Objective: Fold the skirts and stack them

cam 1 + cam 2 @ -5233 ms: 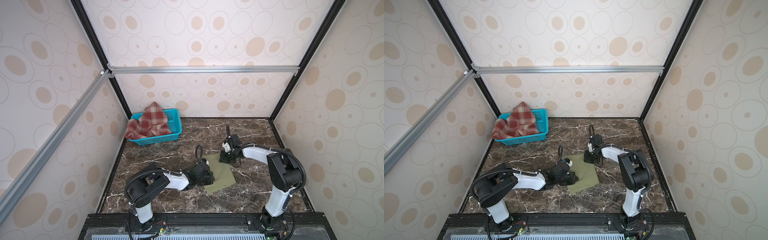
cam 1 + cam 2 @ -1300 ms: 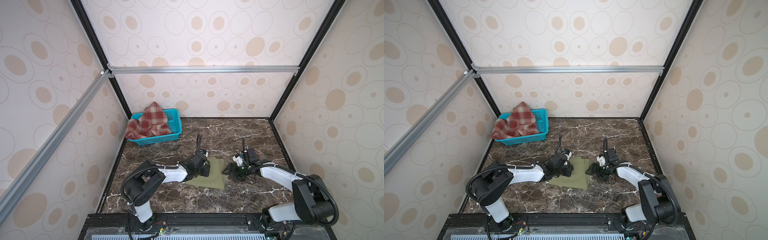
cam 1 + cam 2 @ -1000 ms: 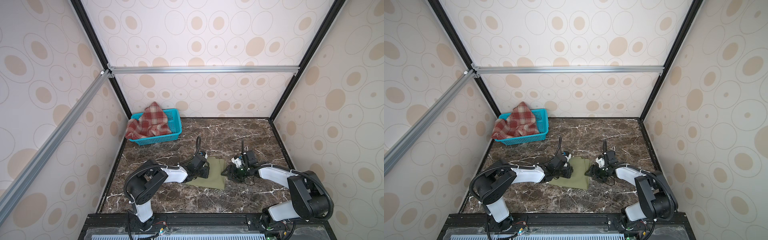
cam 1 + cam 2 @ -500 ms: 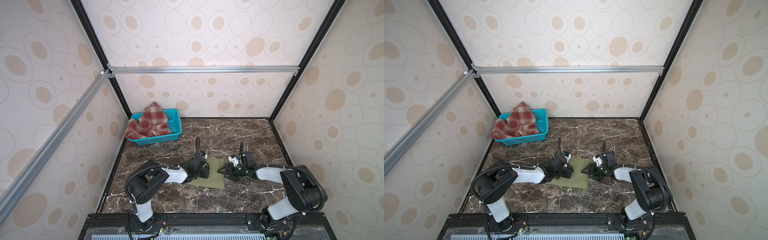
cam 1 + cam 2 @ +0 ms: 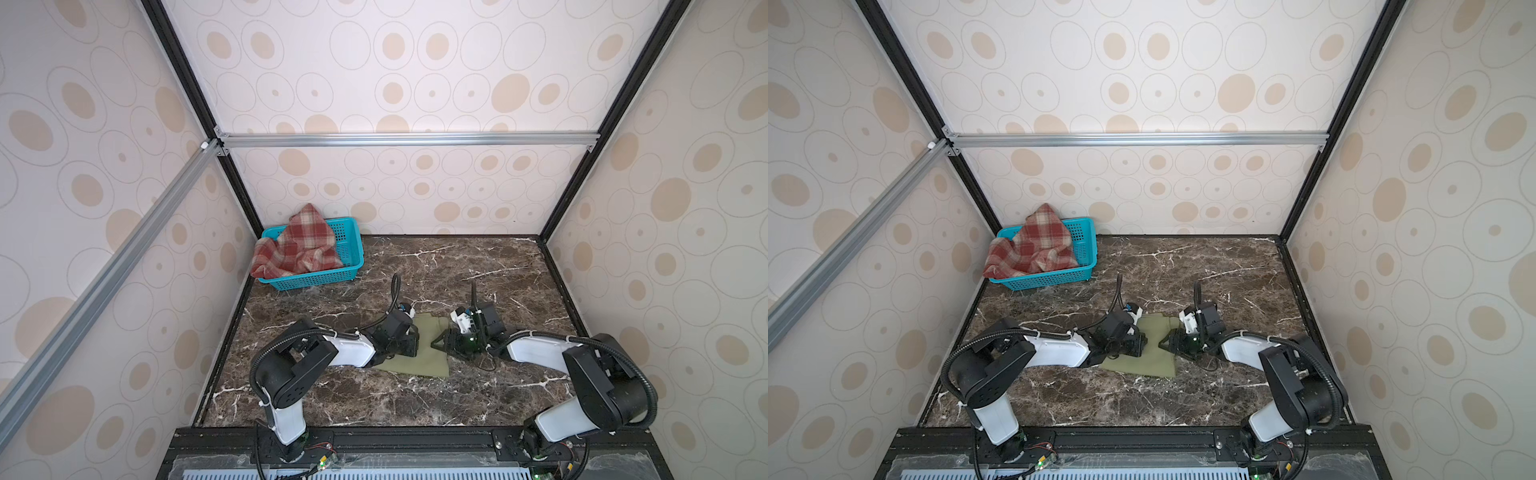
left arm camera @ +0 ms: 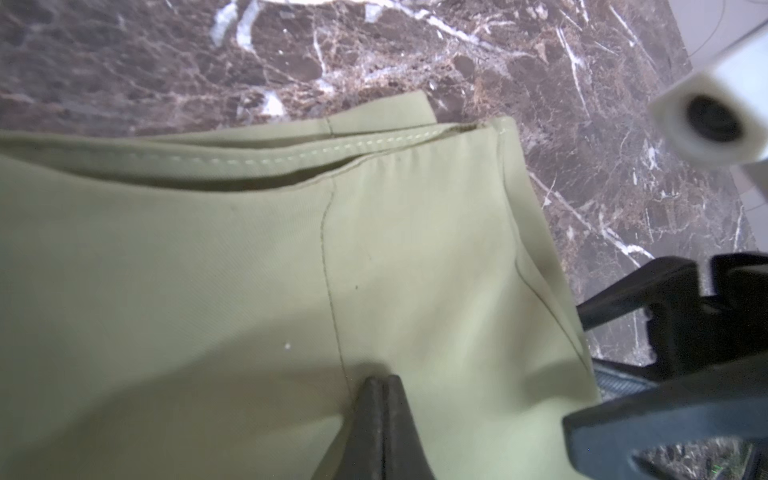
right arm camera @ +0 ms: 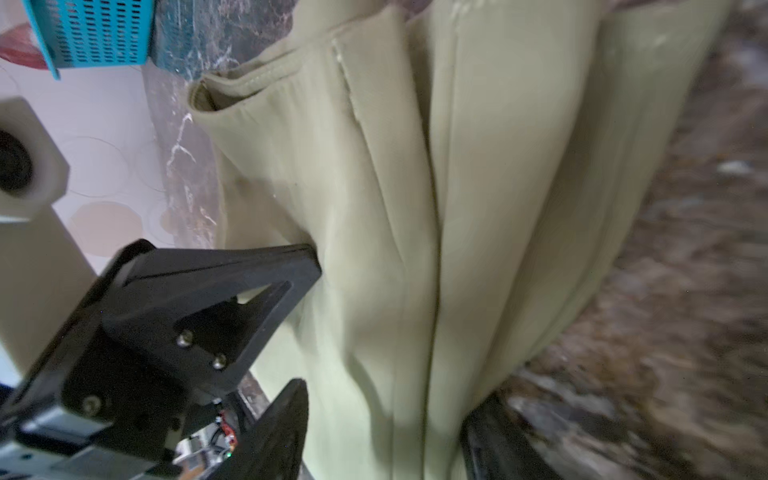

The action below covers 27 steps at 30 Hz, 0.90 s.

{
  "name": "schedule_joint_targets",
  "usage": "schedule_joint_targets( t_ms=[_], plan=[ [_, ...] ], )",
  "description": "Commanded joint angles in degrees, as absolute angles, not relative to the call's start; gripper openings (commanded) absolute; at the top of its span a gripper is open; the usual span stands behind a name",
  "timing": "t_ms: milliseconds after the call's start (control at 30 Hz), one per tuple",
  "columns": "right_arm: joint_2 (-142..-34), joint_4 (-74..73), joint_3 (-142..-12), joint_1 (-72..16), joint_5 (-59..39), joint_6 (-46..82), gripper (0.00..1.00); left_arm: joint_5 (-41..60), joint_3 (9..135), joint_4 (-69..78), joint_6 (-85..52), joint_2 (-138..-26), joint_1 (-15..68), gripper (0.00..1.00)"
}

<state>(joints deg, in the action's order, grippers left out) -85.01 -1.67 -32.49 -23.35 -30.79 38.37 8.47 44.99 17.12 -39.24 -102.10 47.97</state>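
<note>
At the middle of the tabletop [image 5: 415, 401], with the closed left gripper [image 6: 379, 399] pinning the olive skirt [image 5: 422, 355] flat, I should clamp the right gripper [image 7: 388, 399], now parted astride the skirt's right edge, only once all layers lie between its jaws.

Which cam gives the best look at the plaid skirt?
Both top views: the plaid skirt lies whole, heaped in the teal basket, one end spilling over its rim. Right wrist catches only a blurred red sliver by the basket; left wrist shows none.
</note>
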Motion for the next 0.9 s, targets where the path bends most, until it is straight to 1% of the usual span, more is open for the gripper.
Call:
schedule_joint_targets(
  t_ms=[0,267,400,500,600,667,733,767,800,867],
  plan=[
    [-84.6,8.8,-30.2,-23.3,-21.2,35.8,0.66,7.9,43.8,14.6,-39.6,-103.3,48.5,0.00],
    [-91.5,-3.2,-29.0,-23.5,-27.8,40.2,0.64,8.0,44.1,14.5,-39.6,-103.7,48.5,0.00],
    [-94.6,-9.2,-29.2,-23.9,-30.9,42.1,0.59,8.1,44.1,14.5,-39.6,-103.8,48.5,0.00],
    [-96.4,-10.6,-29.6,-24.2,-31.2,42.7,0.50,8.0,44.2,14.3,-39.8,-103.7,48.6,0.00],
    [-97.7,-12.7,-29.8,-24.6,-31.6,43.6,0.36,8.0,44.1,14.3,-40.0,-103.8,48.6,0.00],
    [-98.3,-13.1,-30.1,-24.7,-31.6,44.0,0.25,8.0,44.1,14.4,-40.0,-103.9,48.6,0.00],
    [-98.6,-13.5,-30.1,-24.7,-31.3,44.5,0.16,7.9,44.0,14.3,-40.1,-103.7,48.6,0.00],
    [-98.5,-13.6,-30.1,-24.8,-31.2,44.6,0.06,7.8,44.1,14.3,-40.2,-103.4,48.6,0.00],
    [-98.3,-13.4,-30.3,-24.8,-31.5,44.5,0.00,7.8,44.3,14.2,-40.4,-103.1,48.6,0.00],
    [-97.1,-11.1,-31.7,-24.8,-31.5,43.6,0.00,7.4,45.1,13.3,-40.4,-102.0,48.5,0.00]
  ],
)
